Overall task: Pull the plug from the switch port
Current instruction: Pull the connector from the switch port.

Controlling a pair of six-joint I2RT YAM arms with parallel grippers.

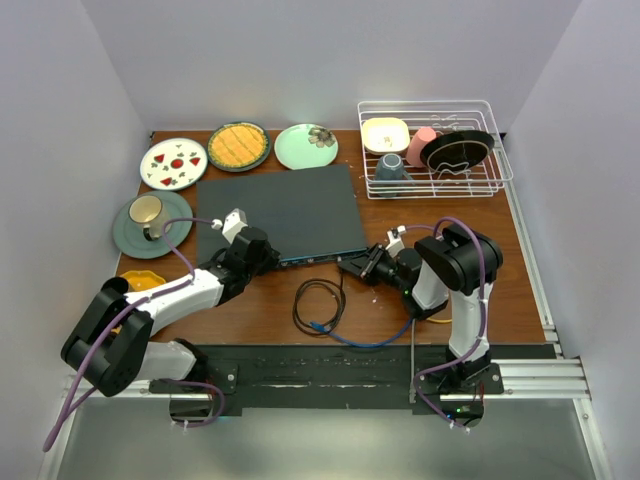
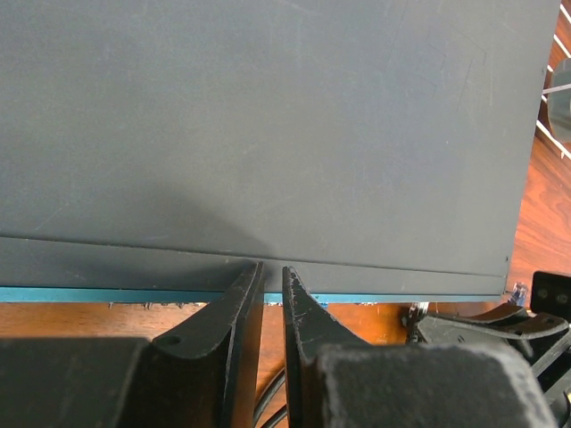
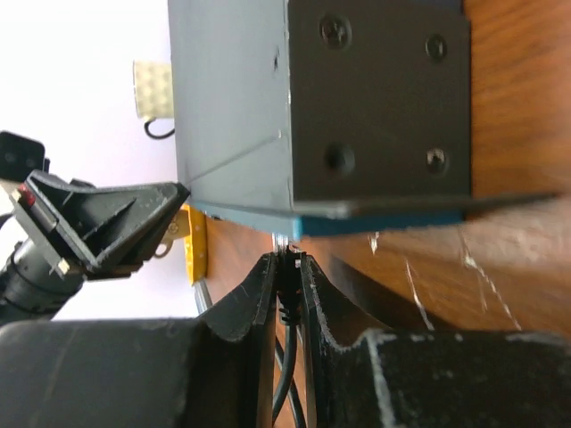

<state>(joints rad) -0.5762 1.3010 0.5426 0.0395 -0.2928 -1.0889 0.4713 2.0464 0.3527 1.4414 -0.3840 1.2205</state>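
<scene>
Two tools at the grey, blue-edged switch [image 1: 280, 210]: right tool [image 3: 287, 260] pinches plug [image 3: 287, 283], left tool [image 2: 273, 269] closed empty.

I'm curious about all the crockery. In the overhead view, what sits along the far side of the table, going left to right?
White plate with red shapes → dark-rimmed plate with orange centre → pale green plate → white wire dish rack.
</scene>
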